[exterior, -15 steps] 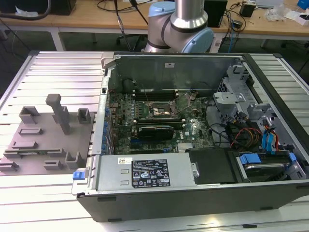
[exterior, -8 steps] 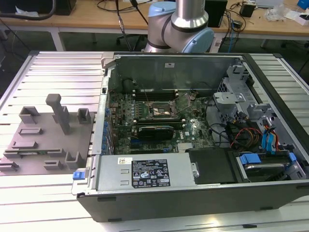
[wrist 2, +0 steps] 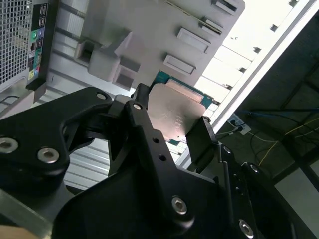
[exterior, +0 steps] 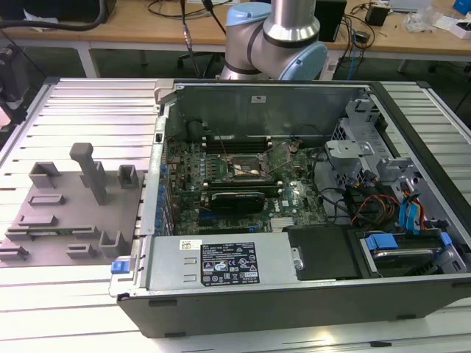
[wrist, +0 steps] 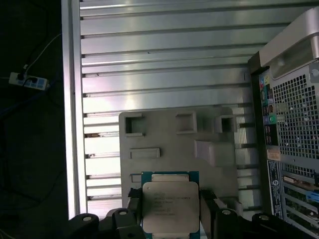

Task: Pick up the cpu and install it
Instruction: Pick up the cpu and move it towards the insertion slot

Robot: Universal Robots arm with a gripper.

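Observation:
The cpu (wrist: pixel 170 204), a flat square chip with a silvery lid on a teal board, sits between the black fingers (wrist: pixel 207 206) of my gripper (wrist: pixel 169 211), which is shut on its two opposite edges. In the second wrist view the cpu (wrist 2: pixel 174 112) is clamped the same way in the gripper (wrist 2: pixel 172 128), held well above the grey fixture plate (wrist 2: pixel 149 30). The open computer case (exterior: pixel 294 198) lies on the table with the motherboard's cpu socket (exterior: pixel 246 168) exposed near its middle.
The grey fixture plate (exterior: pixel 66 209) with raised blocks lies at the exterior view's left of the case. A black graphics card (exterior: pixel 235 198) sits just in front of the socket. The arm's base (exterior: pixel 283 37) stands behind the case. Drive bays and cables (exterior: pixel 390 198) fill the case's right.

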